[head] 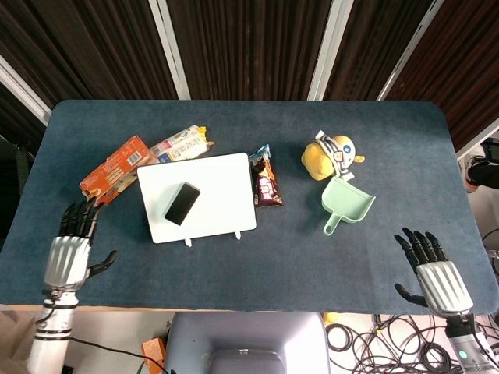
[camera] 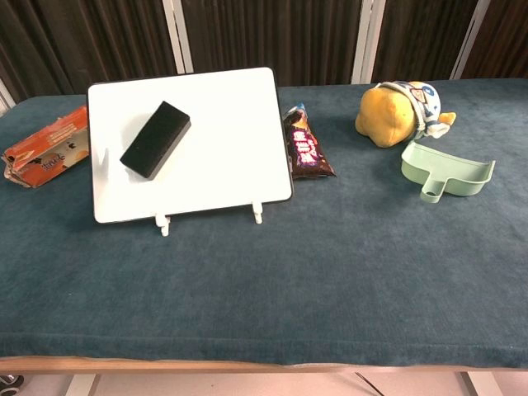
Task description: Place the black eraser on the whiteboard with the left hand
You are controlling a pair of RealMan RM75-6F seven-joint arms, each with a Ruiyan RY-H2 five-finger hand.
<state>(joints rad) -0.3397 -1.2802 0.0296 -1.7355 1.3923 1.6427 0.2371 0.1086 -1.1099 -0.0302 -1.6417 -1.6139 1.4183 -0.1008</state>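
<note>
Since the black eraser (head: 182,203) lies flat on the whiteboard (head: 222,195), we keep our left hand (head: 69,257) spread, empty, well clear.

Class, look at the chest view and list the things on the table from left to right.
Orange packet → black eraser on the whiteboard → purple snack bag → yellow plush toy → green dustpan.

eraser (head: 182,203) 1 | whiteboard (head: 222,187) 1 | snack packs (head: 117,170) 3 | plush toy (head: 328,155) 1 | dustpan (head: 346,202) 1 | robot hands (head: 68,253) 2
</note>
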